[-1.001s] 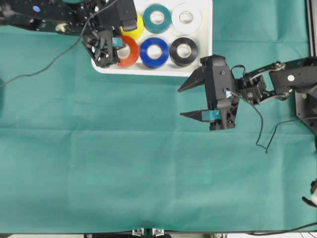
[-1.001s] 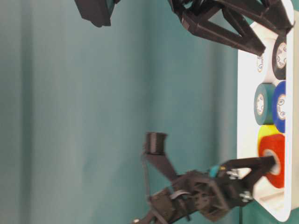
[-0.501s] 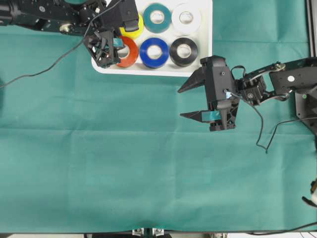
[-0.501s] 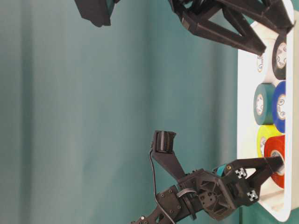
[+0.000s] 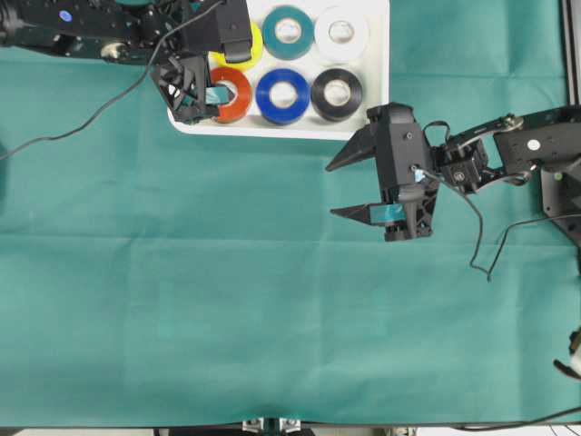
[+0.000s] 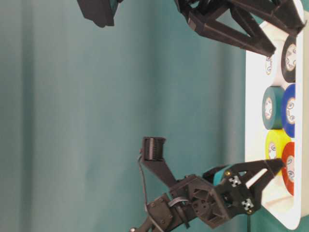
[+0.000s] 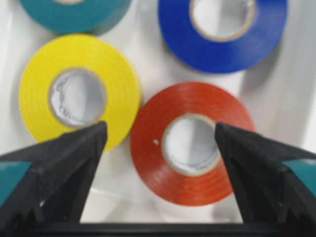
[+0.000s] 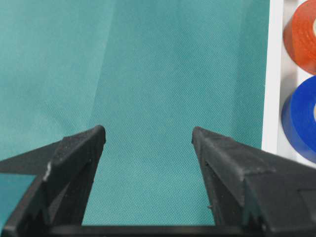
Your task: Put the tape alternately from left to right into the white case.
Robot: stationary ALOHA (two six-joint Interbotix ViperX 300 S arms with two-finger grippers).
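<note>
The left claw (image 7: pixel 158 148) stands released, its two fingers spread either side of the orange-red roll (image 7: pixel 190 143), gripping nothing. That roll lies flat in the white case (image 5: pixel 272 125), beside the yellow roll (image 7: pixel 79 91) and the blue roll (image 5: pixel 282 95); the teal roll (image 5: pixel 289 33), white roll (image 5: pixel 341 33) and black roll (image 5: pixel 337 94) fill the other places. The right claw (image 5: pixel 338 188) hangs open and empty over the green surface (image 5: pixel 227 291), near the case's corner.

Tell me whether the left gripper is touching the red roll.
Apart. The left wrist view shows the left gripper open, white case floor visible between the left finger and the red roll; the right finger overhangs it.
</note>
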